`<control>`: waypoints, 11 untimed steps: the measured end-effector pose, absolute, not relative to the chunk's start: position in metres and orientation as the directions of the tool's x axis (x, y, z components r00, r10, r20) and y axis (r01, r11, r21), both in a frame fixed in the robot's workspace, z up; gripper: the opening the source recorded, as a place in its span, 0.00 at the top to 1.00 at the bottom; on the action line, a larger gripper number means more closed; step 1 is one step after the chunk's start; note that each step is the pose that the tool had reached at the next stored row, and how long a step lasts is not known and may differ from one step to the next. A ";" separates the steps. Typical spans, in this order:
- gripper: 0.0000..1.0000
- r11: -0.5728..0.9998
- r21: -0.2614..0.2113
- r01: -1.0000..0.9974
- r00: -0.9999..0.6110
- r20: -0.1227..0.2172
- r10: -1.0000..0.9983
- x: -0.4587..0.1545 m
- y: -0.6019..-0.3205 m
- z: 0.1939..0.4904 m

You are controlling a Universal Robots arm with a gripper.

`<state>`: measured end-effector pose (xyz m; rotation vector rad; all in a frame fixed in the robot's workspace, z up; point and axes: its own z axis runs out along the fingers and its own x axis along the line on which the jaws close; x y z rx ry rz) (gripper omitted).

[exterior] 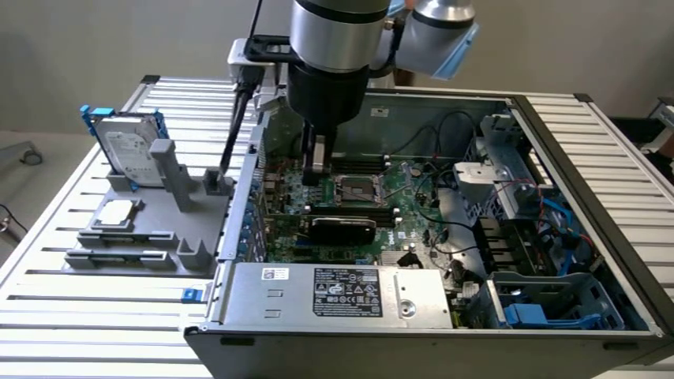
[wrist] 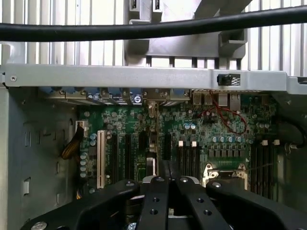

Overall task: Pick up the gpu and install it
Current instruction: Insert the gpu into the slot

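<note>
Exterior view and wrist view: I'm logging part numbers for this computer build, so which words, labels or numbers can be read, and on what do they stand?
None can be read.
Black label on the power supply: white print, too small.
White sticker on the power supply: blurred.
Hard drive label: blurred.
Motherboard markings: too small.

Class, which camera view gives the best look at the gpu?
The exterior view: the gpu sits in the open computer case, its black cooler showing. In the wrist view the shut pincer covers where the card would be; I cannot pick it out there.
</note>
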<state>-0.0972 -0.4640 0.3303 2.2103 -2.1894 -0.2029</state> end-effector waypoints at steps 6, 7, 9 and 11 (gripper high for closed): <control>0.89 -0.014 0.068 -0.998 0.009 -0.075 -0.997 -0.090 -0.464 0.332; 0.89 -0.014 0.060 -0.998 0.010 -0.075 -0.997 -0.089 -0.464 0.332; 0.89 -0.014 0.045 -0.999 0.011 -0.075 -0.997 -0.087 -0.464 0.332; 0.89 -0.014 0.030 -0.999 0.012 -0.075 -0.997 -0.087 -0.464 0.332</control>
